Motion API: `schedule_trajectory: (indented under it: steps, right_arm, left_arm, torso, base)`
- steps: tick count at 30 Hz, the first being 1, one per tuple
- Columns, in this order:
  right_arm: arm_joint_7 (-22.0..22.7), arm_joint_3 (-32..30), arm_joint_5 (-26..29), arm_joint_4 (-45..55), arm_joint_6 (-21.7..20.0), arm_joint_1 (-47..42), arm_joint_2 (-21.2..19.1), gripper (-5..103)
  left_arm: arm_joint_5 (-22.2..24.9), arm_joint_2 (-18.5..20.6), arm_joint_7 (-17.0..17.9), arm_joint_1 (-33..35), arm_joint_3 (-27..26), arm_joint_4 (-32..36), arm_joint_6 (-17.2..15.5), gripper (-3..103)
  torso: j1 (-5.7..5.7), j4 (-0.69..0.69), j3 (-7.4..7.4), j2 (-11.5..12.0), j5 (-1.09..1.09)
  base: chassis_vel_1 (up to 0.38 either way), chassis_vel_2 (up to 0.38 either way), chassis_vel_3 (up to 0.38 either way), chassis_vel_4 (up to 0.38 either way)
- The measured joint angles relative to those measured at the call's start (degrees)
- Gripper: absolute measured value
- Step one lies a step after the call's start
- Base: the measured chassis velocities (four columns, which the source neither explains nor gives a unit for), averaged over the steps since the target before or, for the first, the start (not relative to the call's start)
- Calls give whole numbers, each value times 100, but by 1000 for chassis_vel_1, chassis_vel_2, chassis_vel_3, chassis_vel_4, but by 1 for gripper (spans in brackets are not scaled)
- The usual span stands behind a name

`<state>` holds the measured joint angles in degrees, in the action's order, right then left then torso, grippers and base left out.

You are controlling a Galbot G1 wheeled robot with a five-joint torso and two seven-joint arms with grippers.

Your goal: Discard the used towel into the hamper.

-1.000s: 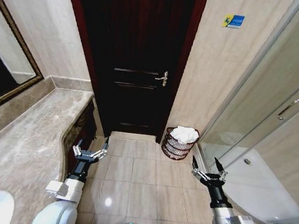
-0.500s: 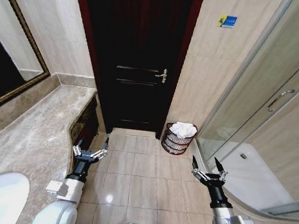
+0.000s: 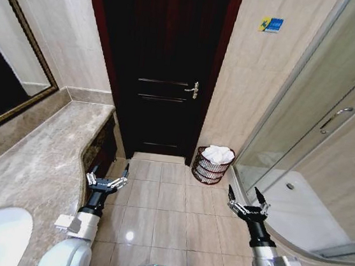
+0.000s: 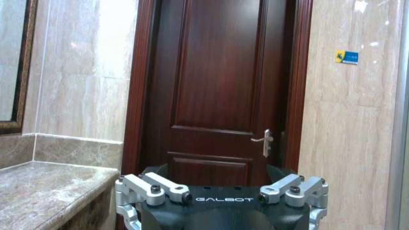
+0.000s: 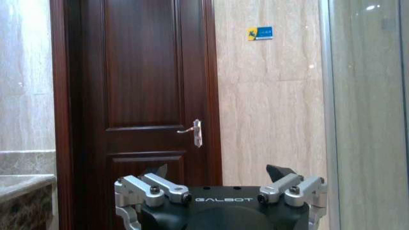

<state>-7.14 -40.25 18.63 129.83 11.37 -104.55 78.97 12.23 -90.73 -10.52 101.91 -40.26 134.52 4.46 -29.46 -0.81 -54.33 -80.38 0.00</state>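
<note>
Since a second ago the head camera has shifted, so the hamper (image 3: 213,165) now sits slightly higher, right of centre, a white towel (image 3: 218,154) heaped inside. The left gripper (image 3: 106,180) and right gripper (image 3: 246,201) stay high over the tiled floor (image 3: 163,202), jaws apart, empty. A dark door (image 3: 165,67) stands behind.

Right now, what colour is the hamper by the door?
Dark red-brown, with open slatted sides; the hamper has a white towel in it. Head view shows it best.
</note>
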Motion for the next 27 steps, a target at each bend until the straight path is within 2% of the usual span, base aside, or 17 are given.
schedule_trajectory:
  steps: [22,25,26,27]
  right_arm:
    - [0,0,3,-31,45,0,2,100]
    - [0,0,50,-256,380,-3,30,100]
    - [1,-2,88,-426,640,-6,52,100]
    - [1,-2,88,-426,640,-6,52,100]
  left_arm:
    - [0,0,0,1,0,0,0,100]
    - [0,0,0,0,0,0,0,100]
    - [0,0,0,0,0,0,0,100]
    - [0,0,0,0,0,0,0,100]
  torso:
    - [0,0,0,-1,0]
    - [0,0,0,-1,0]
    - [0,0,0,-1,0]
    - [0,0,0,-1,0]
  base:
    - [0,0,0,0]
    - [0,0,0,0]
    - [0,0,0,0]
    - [0,0,0,0]
